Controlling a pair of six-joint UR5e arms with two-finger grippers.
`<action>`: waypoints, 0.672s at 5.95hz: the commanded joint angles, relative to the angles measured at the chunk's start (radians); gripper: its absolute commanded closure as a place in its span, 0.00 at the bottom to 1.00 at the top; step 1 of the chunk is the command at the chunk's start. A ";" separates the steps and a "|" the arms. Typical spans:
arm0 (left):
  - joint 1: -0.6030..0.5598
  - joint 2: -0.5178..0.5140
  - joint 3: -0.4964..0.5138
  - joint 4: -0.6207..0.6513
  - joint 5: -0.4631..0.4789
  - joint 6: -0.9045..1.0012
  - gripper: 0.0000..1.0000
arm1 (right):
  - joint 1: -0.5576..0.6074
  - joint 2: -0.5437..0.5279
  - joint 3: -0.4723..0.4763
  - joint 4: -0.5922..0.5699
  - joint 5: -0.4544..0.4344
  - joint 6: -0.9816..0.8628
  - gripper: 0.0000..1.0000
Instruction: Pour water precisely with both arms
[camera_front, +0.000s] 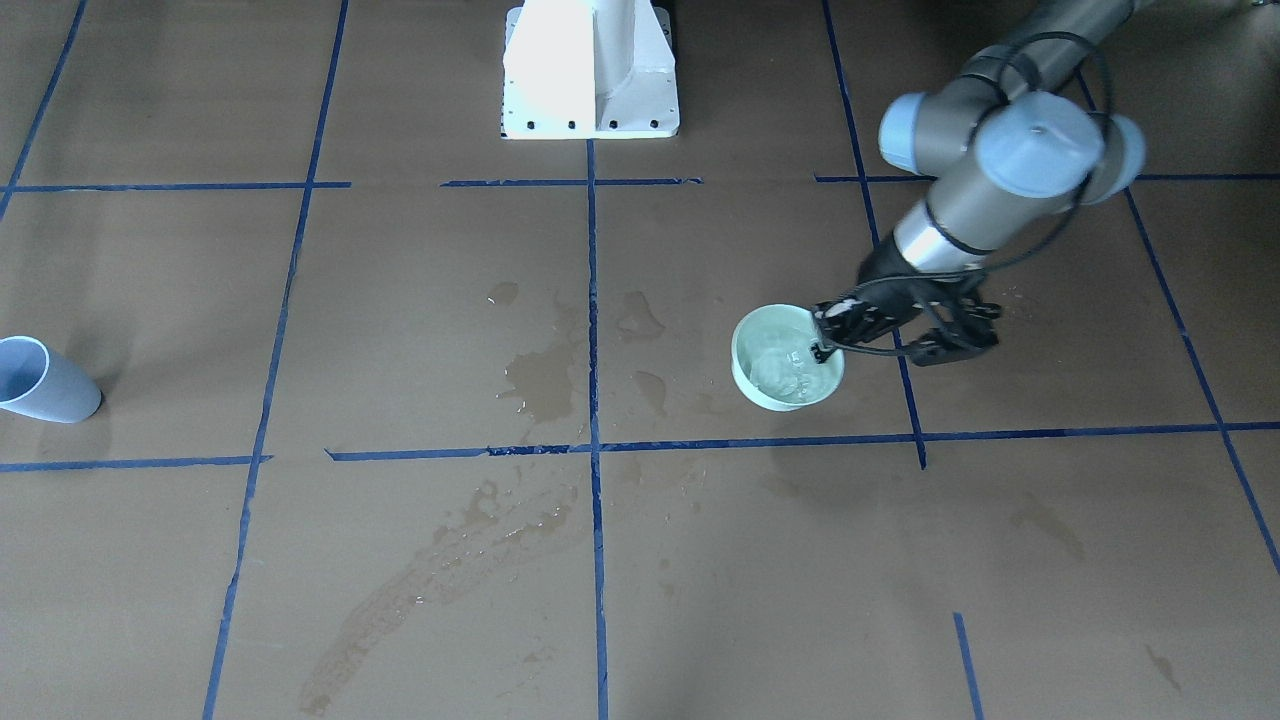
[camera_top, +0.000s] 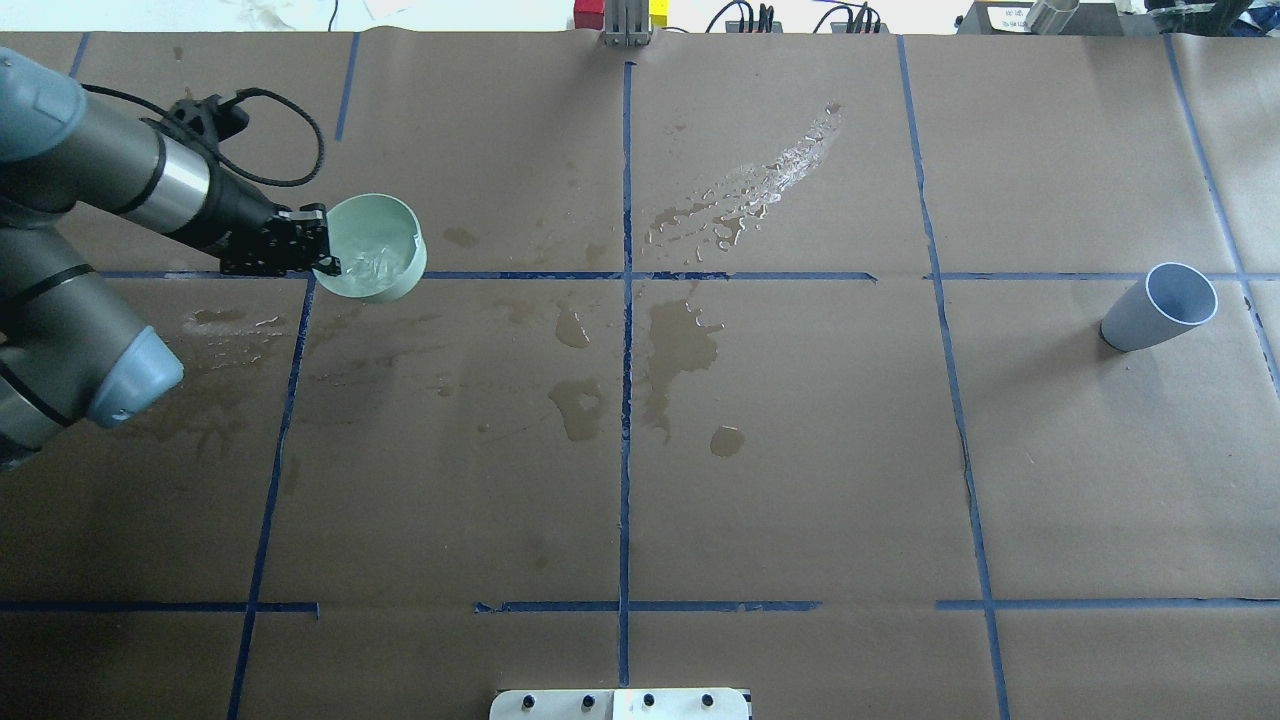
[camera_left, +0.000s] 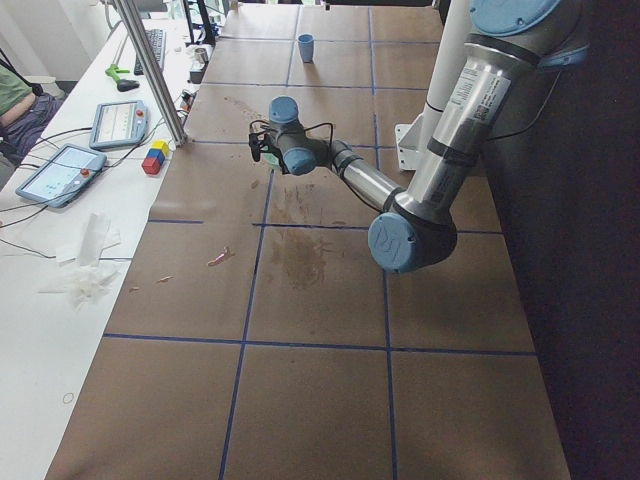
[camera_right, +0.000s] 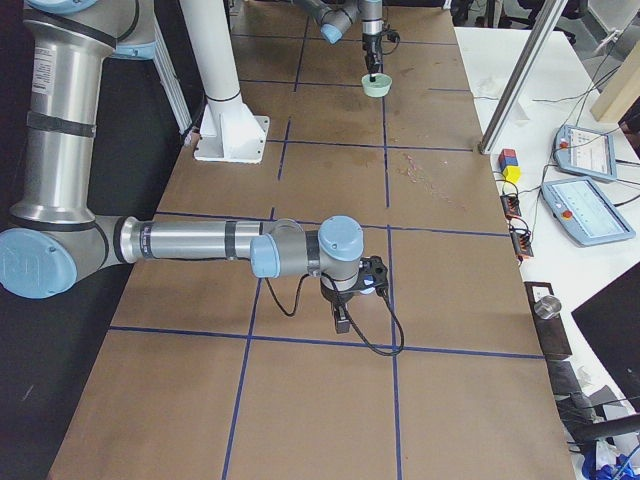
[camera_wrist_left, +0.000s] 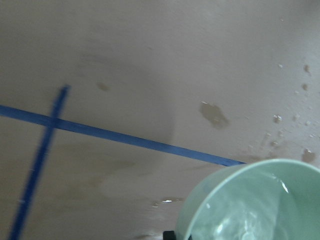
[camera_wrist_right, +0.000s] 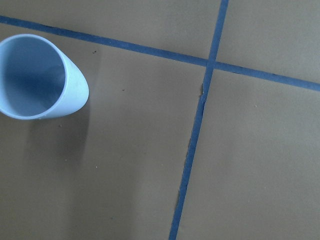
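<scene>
A pale green cup (camera_front: 760, 345) (camera_top: 400, 225) is held up over the robot's left side of the table. The water (camera_front: 785, 372) (camera_top: 368, 264) (camera_wrist_left: 250, 222) shimmers inside it. My left gripper (camera_front: 826, 343) (camera_top: 324, 260) is shut on the cup's rim, with one finger inside the wall. The cup hangs in the air, clear of the paper. A light blue cup (camera_front: 40, 382) (camera_top: 1158, 306) (camera_wrist_right: 37, 77) stands far off on the other side. My right gripper (camera_right: 340, 312) hovers low near it. Its fingers show only in the exterior right view, so I cannot tell whether it is open or shut.
Dark wet blotches (camera_top: 680, 345) and a trail of droplets (camera_top: 765, 180) mark the brown paper mid-table. The white pedestal (camera_front: 590, 70) stands at the robot's edge. Blue tape lines cross the table. A side desk holds tablets (camera_left: 60, 172) and coloured blocks (camera_left: 155, 158).
</scene>
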 joint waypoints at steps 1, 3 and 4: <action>0.175 -0.137 0.041 0.076 0.171 -0.118 1.00 | 0.001 0.000 -0.004 0.000 -0.001 0.000 0.00; 0.232 -0.239 0.166 0.073 0.242 -0.155 1.00 | 0.000 0.000 -0.005 0.000 -0.001 0.000 0.00; 0.236 -0.256 0.203 0.072 0.245 -0.154 1.00 | 0.000 0.000 -0.005 0.000 -0.001 0.000 0.00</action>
